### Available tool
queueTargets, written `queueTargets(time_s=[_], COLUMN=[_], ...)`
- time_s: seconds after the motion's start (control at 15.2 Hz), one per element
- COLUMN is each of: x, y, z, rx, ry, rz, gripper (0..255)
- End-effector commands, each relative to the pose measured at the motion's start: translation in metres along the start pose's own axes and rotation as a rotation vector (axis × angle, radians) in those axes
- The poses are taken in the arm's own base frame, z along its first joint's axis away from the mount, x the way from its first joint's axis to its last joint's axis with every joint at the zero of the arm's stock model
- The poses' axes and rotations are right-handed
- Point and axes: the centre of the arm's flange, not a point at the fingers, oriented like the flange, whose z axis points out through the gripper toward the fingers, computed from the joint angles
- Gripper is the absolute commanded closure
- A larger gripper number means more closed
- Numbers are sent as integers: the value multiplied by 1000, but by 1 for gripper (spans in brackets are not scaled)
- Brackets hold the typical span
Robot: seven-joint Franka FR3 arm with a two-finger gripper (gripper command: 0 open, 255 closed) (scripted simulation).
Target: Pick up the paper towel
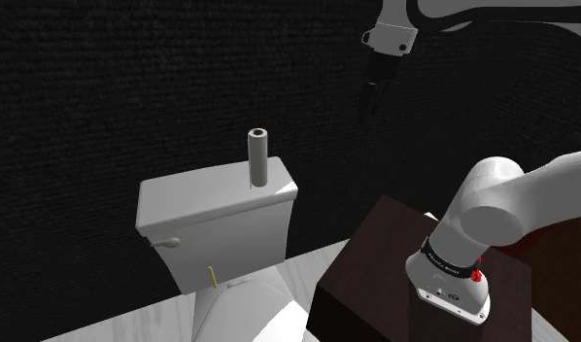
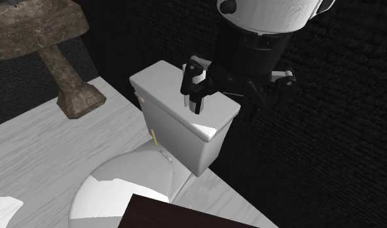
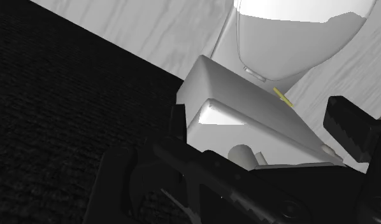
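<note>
In the wrist view the paper towel roll (image 3: pixel 241 154) shows just a rounded end, the rest hidden behind the black body of the claw (image 3: pixel 259 109). In the second exterior view the claw covers only part of it. The shoulder view's bottom edge cuts off the toilet bowl (image 1: pixel 242 309).

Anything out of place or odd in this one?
The paper towel roll stands upright on the toilet tank, an odd perch. A small yellow stick pokes up at the tank's front. Nothing looks spilled or broken.
</note>
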Motion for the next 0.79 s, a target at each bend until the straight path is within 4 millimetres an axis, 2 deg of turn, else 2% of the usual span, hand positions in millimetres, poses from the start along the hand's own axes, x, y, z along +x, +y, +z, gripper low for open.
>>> queueTargets(time_s=[0.0,0.73], x=[0,139], y=[0,-23], z=[0,47], rx=[0,-20], ry=[0,-23], rz=[0,-212], gripper=[0,0])
